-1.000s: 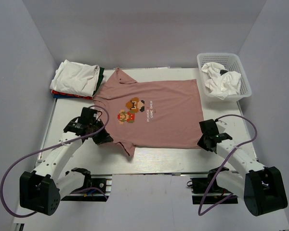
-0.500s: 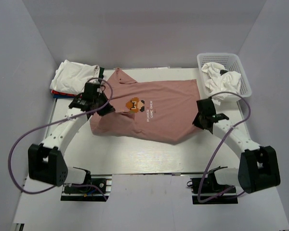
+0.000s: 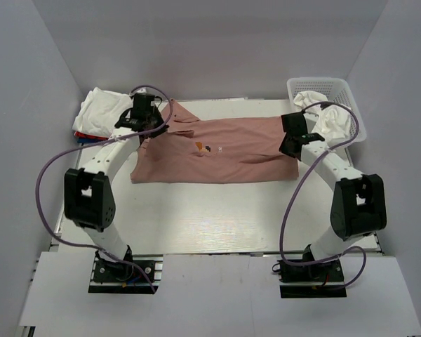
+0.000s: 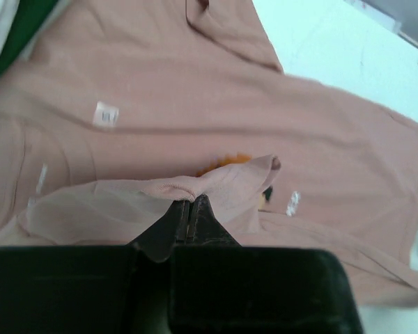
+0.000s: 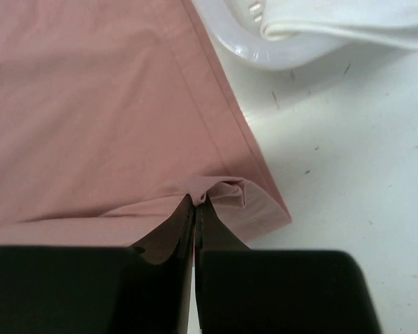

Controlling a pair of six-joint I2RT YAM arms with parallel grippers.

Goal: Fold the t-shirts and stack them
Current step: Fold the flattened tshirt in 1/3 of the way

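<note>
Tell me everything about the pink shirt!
The pink t-shirt is soft, dusty-pink cloth lying on the white table, folded over lengthwise so only a sliver of its pixel print shows. Its collar is at the left end. The left gripper and right gripper each pinch a bunched edge of it, one at each end.

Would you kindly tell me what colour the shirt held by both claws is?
The shirt is dusty pink, clearest in the top external view.
</note>
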